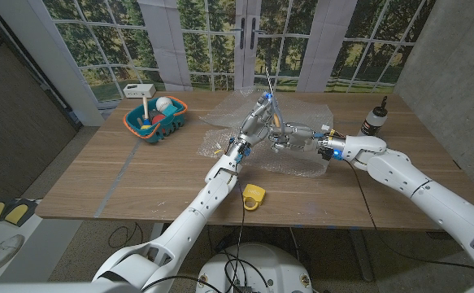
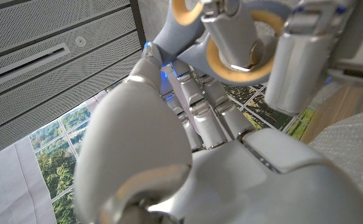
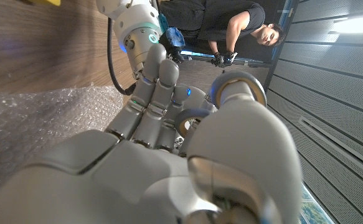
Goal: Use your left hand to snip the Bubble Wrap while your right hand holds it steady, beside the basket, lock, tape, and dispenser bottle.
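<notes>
The sheet of bubble wrap (image 1: pixel 289 134) lies spread on the wooden bench (image 1: pixel 139 179), past its middle and toward the far edge. Above it the left hand (image 1: pixel 257 122) holds a pair of scissors (image 1: pixel 270 96) with the blades pointing up; in the left wrist view the right hand's fingers (image 2: pixel 209 118) are threaded through the blue-and-cream handle loops. The right hand (image 1: pixel 292 137) reaches in just beside the left hand, over the wrap; in the right wrist view its fingers (image 3: pixel 145 93) are closed around the scissors handle. A teal and orange basket (image 1: pixel 155 118) holding small things stands at the far left of the bench, a dark dispenser bottle (image 1: pixel 375 119) at the far right, and a yellow lock (image 1: pixel 254 196) near the front edge. A person (image 3: pixel 243 28) leans in off to the side of the bench.
</notes>
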### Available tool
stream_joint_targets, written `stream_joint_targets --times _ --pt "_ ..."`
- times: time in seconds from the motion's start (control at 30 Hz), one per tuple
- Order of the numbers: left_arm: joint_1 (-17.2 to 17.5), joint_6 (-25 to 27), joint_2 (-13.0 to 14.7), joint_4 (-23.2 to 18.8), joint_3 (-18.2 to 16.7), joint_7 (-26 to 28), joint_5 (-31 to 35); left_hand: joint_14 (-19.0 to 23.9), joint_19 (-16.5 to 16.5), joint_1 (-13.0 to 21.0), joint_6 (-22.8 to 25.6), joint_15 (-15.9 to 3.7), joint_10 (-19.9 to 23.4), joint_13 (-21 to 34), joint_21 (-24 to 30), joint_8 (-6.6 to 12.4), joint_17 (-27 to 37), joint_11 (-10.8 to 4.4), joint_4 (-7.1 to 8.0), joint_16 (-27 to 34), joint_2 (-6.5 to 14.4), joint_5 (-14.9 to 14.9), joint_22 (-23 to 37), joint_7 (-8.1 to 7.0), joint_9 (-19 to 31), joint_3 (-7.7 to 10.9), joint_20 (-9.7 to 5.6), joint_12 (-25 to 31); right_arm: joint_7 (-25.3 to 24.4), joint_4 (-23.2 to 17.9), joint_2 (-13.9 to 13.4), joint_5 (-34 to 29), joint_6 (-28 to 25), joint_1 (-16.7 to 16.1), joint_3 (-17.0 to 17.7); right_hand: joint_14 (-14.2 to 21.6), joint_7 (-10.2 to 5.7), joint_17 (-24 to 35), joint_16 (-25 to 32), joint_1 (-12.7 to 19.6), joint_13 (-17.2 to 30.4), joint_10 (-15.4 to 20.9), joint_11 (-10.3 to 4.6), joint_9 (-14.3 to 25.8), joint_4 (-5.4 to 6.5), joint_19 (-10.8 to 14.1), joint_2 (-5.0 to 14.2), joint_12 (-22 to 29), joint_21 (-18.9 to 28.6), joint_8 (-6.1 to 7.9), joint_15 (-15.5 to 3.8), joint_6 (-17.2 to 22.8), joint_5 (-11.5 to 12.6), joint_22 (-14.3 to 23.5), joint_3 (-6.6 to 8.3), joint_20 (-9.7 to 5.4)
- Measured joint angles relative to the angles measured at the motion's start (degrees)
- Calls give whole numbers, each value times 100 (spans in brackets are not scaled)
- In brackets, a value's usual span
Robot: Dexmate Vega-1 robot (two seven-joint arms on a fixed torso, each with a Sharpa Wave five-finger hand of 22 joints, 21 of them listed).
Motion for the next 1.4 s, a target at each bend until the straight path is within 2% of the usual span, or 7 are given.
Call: stream_joint_targets --times 0.57,0.7,0.9,0.93,1.03,1.07,1.4 --pt "-1 -8 -4 21 1 -15 -19 -9 -10 0 0 -9 0 27 45 0 1 0 -26 -12 0 -7 0 0 1 26 -10 0 -62 26 20 3 64 -10 12 -1 -157 0 567 2 15 -41 -40 -1 64 -75 86 1209 572 90 10 -96 10 -338 17 26" --pt "-24 -8 -13 56 2 -30 -24 -9 -20 0 0 -9 22 27 45 0 1 -21 -26 -12 0 -18 0 0 1 26 -20 0 80 117 57 28 107 29 -2 -8 -104 -16 612 -195 16 -41 -40 0 131 -94 23 1255 616 321 10 -270 12 -411 -50 6" --pt "-46 -4 -26 89 4 -49 -16 -9 -20 0 -21 -9 21 27 45 0 1 -21 -26 15 0 -30 0 -21 1 25 -20 0 261 259 110 49 140 94 -34 -361 -152 -27 612 -422 18 -189 -186 1 214 -209 -8 1241 700 1187 111 -523 14 -630 -132 56" --pt "-46 -1 -26 89 4 -51 -12 -9 -20 0 -21 -9 21 27 45 0 1 -21 -26 15 0 -30 1 -21 1 25 -20 0 261 278 119 49 140 100 -37 -388 -137 -27 612 -434 18 -214 -212 432 215 -221 -20 1234 709 1465 123 -538 14 -669 -132 69" --pt "-46 6 -26 89 4 -54 -5 -9 -42 0 -21 -9 21 27 45 0 2 -21 -26 16 0 -30 1 -21 1 25 2 0 366 296 127 57 179 103 -38 -396 -113 -27 612 -446 18 -250 -247 1785 211 -239 -32 1232 744 1543 131 -564 51 -758 -128 47" --pt "-66 8 -34 112 7 -54 -2 -9 -51 0 -21 -9 21 27 78 0 2 -21 -26 16 0 -31 1 -21 1 25 11 0 370 297 128 58 183 103 -38 -396 -121 -27 612 -446 18 -261 -258 2176 200 -239 -32 1232 755 1822 131 -574 51 -772 -110 47" --pt "-86 18 -32 116 3 -49 8 -9 -51 0 -20 -9 21 26 89 0 4 -21 -25 15 0 -35 1 -21 1 24 11 0 293 240 110 59 186 76 -25 -396 -110 -36 656 -476 18 -269 -266 2247 222 -239 -2 1232 864 1822 131 -585 51 -911 -125 47"
